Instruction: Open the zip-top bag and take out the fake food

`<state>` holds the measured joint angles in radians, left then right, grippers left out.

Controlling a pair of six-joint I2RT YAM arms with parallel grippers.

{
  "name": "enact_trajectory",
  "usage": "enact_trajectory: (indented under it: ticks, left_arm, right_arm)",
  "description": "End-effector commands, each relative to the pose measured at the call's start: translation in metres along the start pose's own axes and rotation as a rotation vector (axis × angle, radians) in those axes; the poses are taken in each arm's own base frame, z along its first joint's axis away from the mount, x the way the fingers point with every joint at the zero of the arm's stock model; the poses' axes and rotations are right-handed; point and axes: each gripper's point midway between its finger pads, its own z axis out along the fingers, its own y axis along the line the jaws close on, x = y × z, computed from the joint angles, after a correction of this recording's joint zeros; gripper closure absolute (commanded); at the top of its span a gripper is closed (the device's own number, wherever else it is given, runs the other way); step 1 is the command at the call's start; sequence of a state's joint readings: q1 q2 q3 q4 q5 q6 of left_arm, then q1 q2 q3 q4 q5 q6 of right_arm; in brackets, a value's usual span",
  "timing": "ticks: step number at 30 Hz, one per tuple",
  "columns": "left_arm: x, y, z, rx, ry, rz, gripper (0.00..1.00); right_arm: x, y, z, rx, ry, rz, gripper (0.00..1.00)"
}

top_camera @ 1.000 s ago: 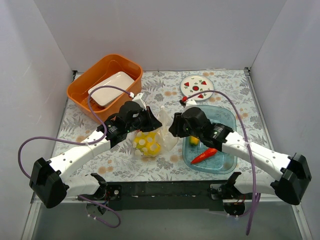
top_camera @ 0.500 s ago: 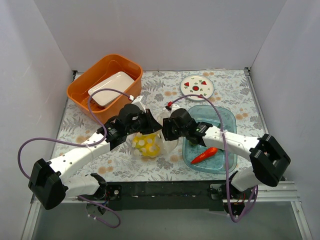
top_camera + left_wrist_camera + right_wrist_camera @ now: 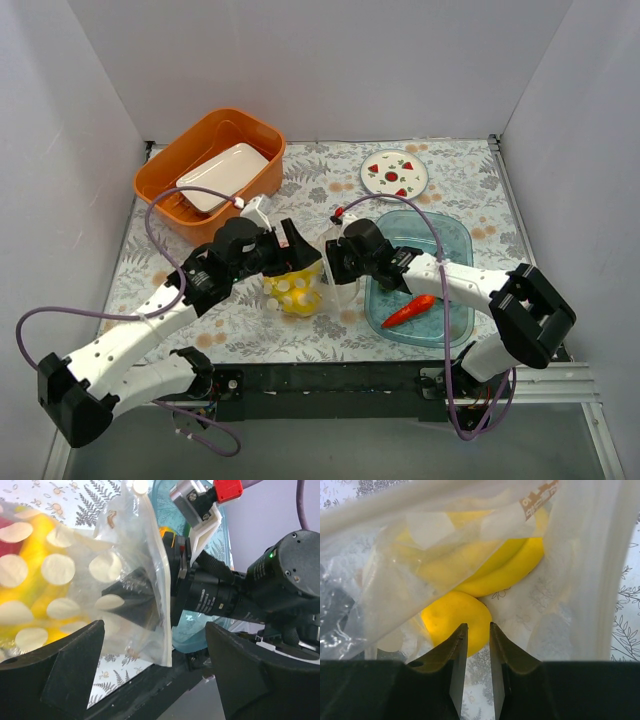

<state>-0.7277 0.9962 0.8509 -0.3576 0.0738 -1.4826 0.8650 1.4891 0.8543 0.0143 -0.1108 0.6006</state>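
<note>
**A:** What's the setting?

**B:** White walls around a leaf-printed worktop [image 3: 480, 190]. At the upper left of the top view sits an orange bin [image 3: 160, 185] with a white dish [image 3: 225, 175] in it. Right of centre near the top is a strawberry-print plate [image 3: 385, 182].

**A:** And the bag?

**B:** The bag [image 3: 300, 290] lies mid-frame on the worktop, between the two arm heads and just left of the blue tray [image 3: 455, 240]. Yellow food [image 3: 495, 567] shows through the dotted film: a long curved piece over a round one.

**A:** Anything outside it?

**B:** A red pepper [image 3: 408, 311] lies in the tray, towards its lower edge.

**A:** The left fingers?

**B:** The left fingers [image 3: 70, 665] stand wide apart and hold nothing. The bag's edge stands in the gap between them.

**A:** And the right?

**B:** The right fingers [image 3: 455, 670] are nearly together, with only a thin slit between them, right up against the bag. In the left wrist view they show dark through the film. I cannot tell whether any plastic is pinched in that slit.
</note>
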Motion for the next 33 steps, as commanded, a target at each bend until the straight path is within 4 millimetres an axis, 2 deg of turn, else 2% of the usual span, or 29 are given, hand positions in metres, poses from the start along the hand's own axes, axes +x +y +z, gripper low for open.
enact_trajectory:
  ticks: [1, 2, 4, 5, 6, 9, 10, 13, 16, 24, 27, 33]
  left_arm:
    - [0.006, 0.030, -0.018, -0.114, -0.031, -0.032, 0.18]
    - [0.005, 0.033, -0.022, -0.122, -0.043, -0.035, 0.18]
    - [0.009, 0.042, -0.023, -0.156, -0.043, -0.056, 0.25]
    - [0.015, 0.054, -0.023, -0.196, -0.034, -0.061, 0.29]
    - [0.020, 0.060, -0.023, -0.214, -0.028, -0.073, 0.40]
    - [0.038, 0.081, -0.015, -0.250, -0.007, -0.109, 0.60]
    - [0.041, 0.085, -0.013, -0.258, -0.005, -0.118, 0.73]
    - [0.054, 0.100, -0.005, -0.289, 0.010, -0.154, 0.90]
    - [0.058, 0.114, 0.002, -0.319, -0.013, -0.172, 0.98]
    - [0.068, 0.136, 0.017, -0.362, -0.036, -0.213, 1.00]
    - [0.079, 0.142, 0.022, -0.368, -0.007, -0.226, 1.00]
    - [0.098, 0.157, 0.021, -0.379, 0.020, -0.253, 1.00]
  right_arm:
    - [-0.009, 0.007, 0.002, -0.040, -0.026, 0.000, 0.69]
    - [-0.010, 0.008, 0.001, -0.042, -0.026, -0.005, 0.69]
    - [-0.009, 0.006, 0.002, -0.034, -0.021, -0.011, 0.69]
    - [-0.010, 0.007, 0.002, -0.035, -0.020, -0.011, 0.69]
    - [-0.009, 0.007, 0.003, -0.035, -0.016, -0.009, 0.68]
    - [-0.004, 0.009, 0.004, -0.056, 0.007, -0.011, 0.66]
    - [-0.002, 0.009, 0.005, -0.058, 0.013, -0.011, 0.66]
    - [0.003, 0.014, 0.004, -0.095, 0.036, -0.026, 0.64]
    - [0.005, 0.020, 0.003, -0.139, 0.045, -0.043, 0.60]
    - [0.018, 0.024, 0.008, -0.162, 0.090, -0.079, 0.38]
    - [0.022, 0.025, 0.014, -0.146, 0.100, -0.096, 0.31]
    - [0.035, 0.024, 0.024, -0.109, 0.147, -0.117, 0.26]
